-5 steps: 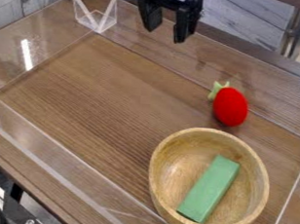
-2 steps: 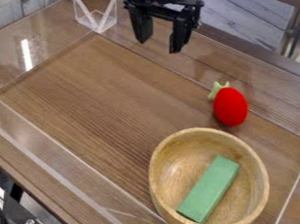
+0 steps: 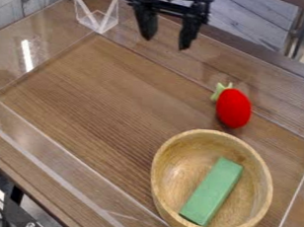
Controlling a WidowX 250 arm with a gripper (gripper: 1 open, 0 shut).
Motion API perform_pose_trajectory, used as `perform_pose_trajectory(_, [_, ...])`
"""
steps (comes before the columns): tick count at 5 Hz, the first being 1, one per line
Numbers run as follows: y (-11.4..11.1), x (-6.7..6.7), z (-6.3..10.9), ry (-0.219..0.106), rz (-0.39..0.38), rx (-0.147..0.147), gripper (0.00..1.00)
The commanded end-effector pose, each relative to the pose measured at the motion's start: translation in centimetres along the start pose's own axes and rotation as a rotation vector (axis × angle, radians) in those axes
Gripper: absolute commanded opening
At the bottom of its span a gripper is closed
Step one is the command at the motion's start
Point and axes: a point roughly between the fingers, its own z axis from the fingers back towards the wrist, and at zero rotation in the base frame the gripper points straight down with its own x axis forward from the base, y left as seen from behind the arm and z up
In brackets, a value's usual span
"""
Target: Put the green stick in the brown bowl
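Nearest the viewer, at the right of the wooden tabletop (image 3: 102, 102), the round light-brown wooden bowl (image 3: 175, 201) with a thick rim and visible grain is seen. Inside it the flat rectangular light-green stick (image 3: 212, 192) is laid, slanted against the bowl's inner wall, with its lower end towards the near side and its upper end towards the far right. The stick is contained wholly within the rim.

Farther back and a little to the right, apart from the bowl, a red strawberry-shaped toy with green leaves (image 3: 232, 107) is placed on the table, the leaves at its far left.

The work area is enclosed by a low clear plastic wall (image 3: 35, 37), seen along the left side and at the far left corner, where a small transparent bracket stands.

At the far edge of the table, slightly left of centre, the black two-fingered gripper (image 3: 169, 30) is held above the surface, pointing downward. Its fingers (image 3: 147, 24) are spread wide apart and nothing is held between them. It is well apart from the bowl, the stick and the strawberry toy.
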Motion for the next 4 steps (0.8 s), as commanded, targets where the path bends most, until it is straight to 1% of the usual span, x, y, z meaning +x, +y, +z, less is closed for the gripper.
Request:
perform_pose_trajectory(1, [-1.1,1.1,-0.7,-0.03,-0.027,-0.001,1.0])
perform_pose_trajectory(2, [-0.1,1.5,-0.1,-0.04,-0.075,0.005,1.0])
perform_pose_trajectory(3, [0.6,1.7,0.6,-0.048,-0.11,-0.002,1.0])
perform_pose_trajectory(4, [1.0,1.9,1.3,-0.057,-0.08,0.003,1.0])
